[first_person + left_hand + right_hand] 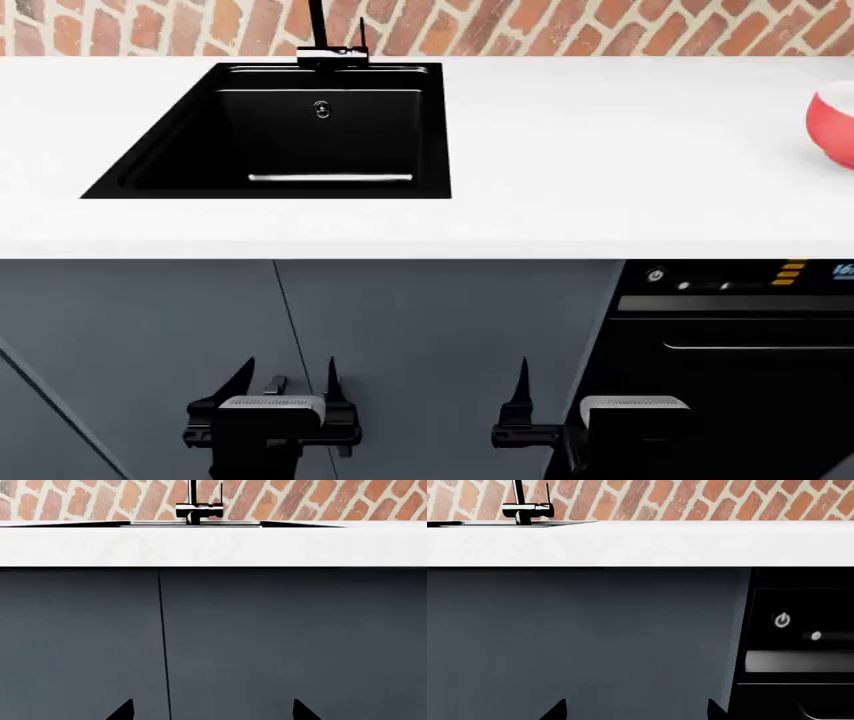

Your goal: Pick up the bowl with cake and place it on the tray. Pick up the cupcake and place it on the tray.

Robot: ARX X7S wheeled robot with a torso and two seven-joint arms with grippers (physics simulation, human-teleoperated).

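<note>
Only the left part of the red bowl [834, 125] shows, at the far right edge of the head view on the white countertop [601, 150]. Its contents are cut off. The cake, the cupcake and the tray are out of view. My left gripper [288, 375] hangs low in front of the dark cabinet doors, below the counter edge, open and empty; its tips also show in the left wrist view [213, 710]. My right gripper [574, 385] is at the same height to the right, open and empty, as the right wrist view [635, 710] shows.
A black sink [280, 130] with a black faucet [327, 40] is set in the counter at the left. A brick wall [601, 25] runs behind. A black appliance front [734, 330] with a power button [782, 619] stands under the counter at the right.
</note>
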